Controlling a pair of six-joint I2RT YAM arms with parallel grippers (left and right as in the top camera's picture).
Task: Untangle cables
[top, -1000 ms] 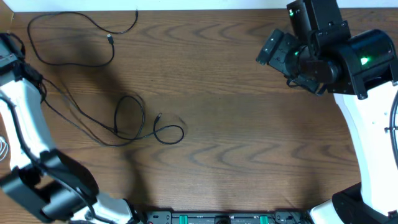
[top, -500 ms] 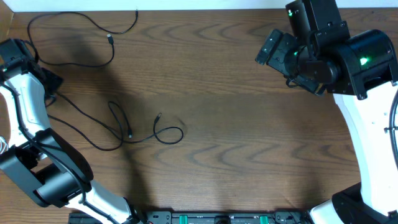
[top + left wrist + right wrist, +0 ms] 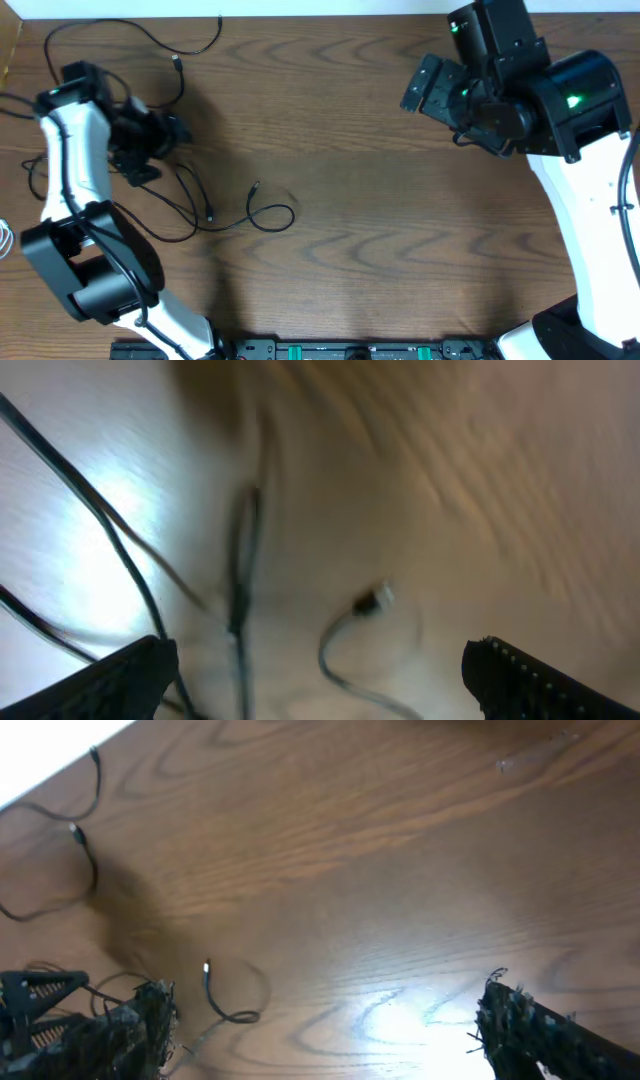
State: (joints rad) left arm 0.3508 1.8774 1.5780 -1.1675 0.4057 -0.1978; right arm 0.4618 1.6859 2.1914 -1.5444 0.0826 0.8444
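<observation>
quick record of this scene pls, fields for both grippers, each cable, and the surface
left gripper: open, above black cables at the left of the table
right gripper: open, holding nothing, at the far right
upper cable: black, loose arc in the top-left corner
looped cable: black, small loop left of centre, plug end free, runs toward the left gripper
surface: brown wood grain

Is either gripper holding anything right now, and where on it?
Nothing: the left gripper is open above the black cables, the right gripper open and empty.
</observation>
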